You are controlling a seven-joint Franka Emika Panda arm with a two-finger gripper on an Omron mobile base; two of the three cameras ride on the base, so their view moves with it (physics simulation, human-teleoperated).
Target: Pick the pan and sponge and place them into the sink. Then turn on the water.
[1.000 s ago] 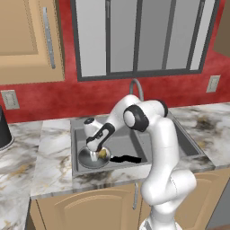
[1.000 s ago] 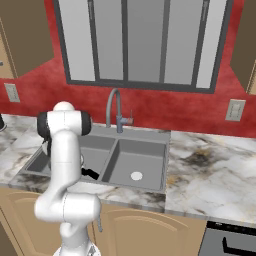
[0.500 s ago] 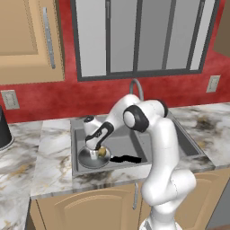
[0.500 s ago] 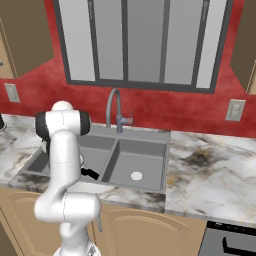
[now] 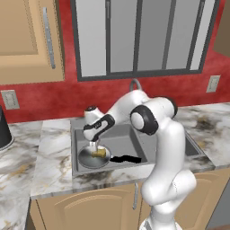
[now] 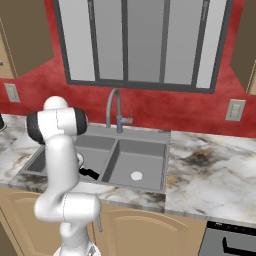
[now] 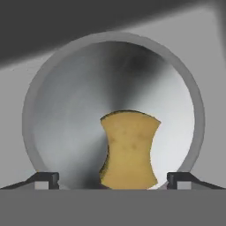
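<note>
The silver pan (image 5: 91, 158) lies in the left basin of the grey sink (image 5: 74, 143), its black handle (image 5: 126, 158) pointing right. The yellow-tan sponge (image 5: 100, 153) rests inside the pan. My gripper (image 5: 95, 144) hangs just above the sponge and is open. In the hand view the sponge (image 7: 129, 150) lies on the pan's floor (image 7: 79, 114), and the two fingertips (image 7: 46, 180) stand wide apart with a gap on each side of it. The arched faucet (image 6: 114, 107) stands behind the basins, and no water comes from its spout.
The right basin (image 6: 141, 159) has a white drain (image 6: 136, 176). Marble counter (image 6: 210, 172) runs on both sides of the sink. A dark vessel (image 5: 3, 130) stands at the far left. Red backsplash and a window sit behind the faucet.
The jaws have spread wide and let go of the sponge, which now lies in the pan. The arm has lifted the gripper up off the sponge.
</note>
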